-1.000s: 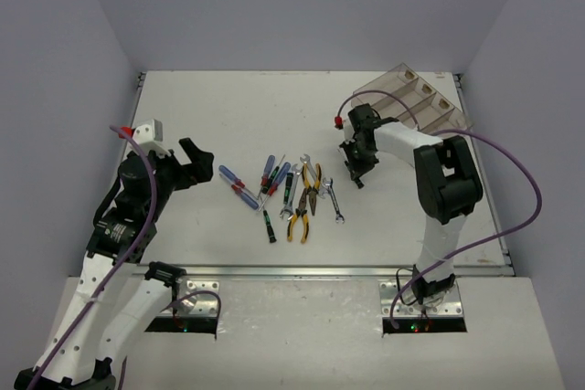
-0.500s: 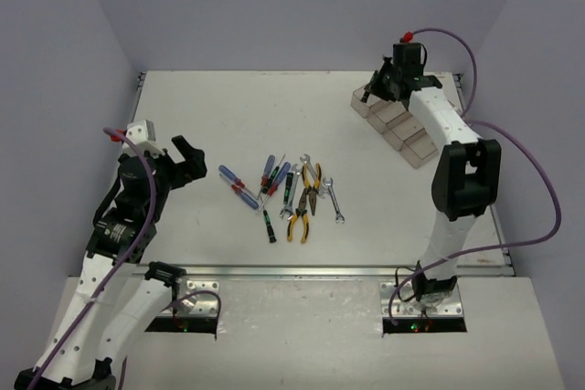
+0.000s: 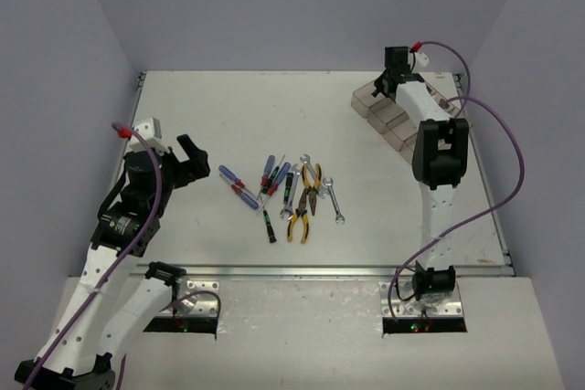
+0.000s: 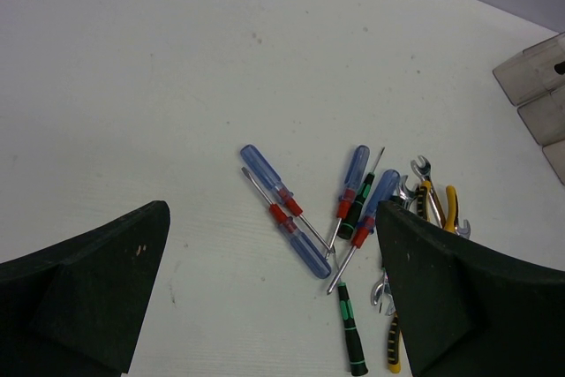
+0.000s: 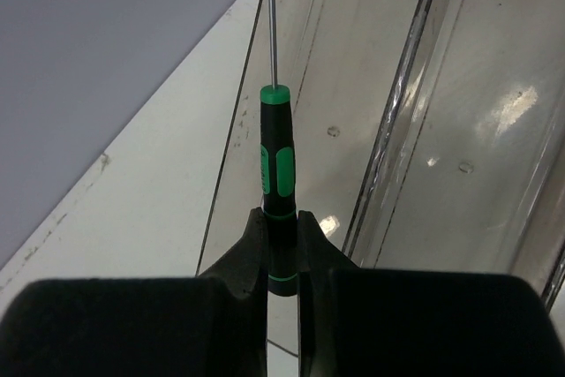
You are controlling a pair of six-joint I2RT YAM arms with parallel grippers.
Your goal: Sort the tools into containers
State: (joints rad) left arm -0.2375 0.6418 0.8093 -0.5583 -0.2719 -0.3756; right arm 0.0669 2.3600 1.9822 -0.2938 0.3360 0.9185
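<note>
My right gripper (image 5: pixel 281 222) is shut on the butt end of a black-and-green screwdriver (image 5: pixel 277 165), held over the leftmost bin of the clear smoky tray (image 5: pixel 349 86). In the top view this gripper (image 3: pixel 382 89) is at the tray's (image 3: pixel 402 121) far left corner. The other tools lie in a cluster at mid-table: blue-and-red screwdrivers (image 3: pixel 239 187), black-and-green screwdrivers (image 3: pixel 269 226), silver wrenches (image 3: pixel 335 200) and yellow-and-black pliers (image 3: pixel 302 216). My left gripper (image 3: pixel 190 160) is open and empty, left of the cluster, which also shows in the left wrist view (image 4: pixel 291 218).
Grey walls enclose the table on three sides. The tray sits close to the back right corner. A purple cable (image 3: pixel 498 189) loops off the right arm over the table's right side.
My right arm swung from the table's middle right back to the tray's far left corner, carrying the screwdriver. The left arm barely shifted.
</note>
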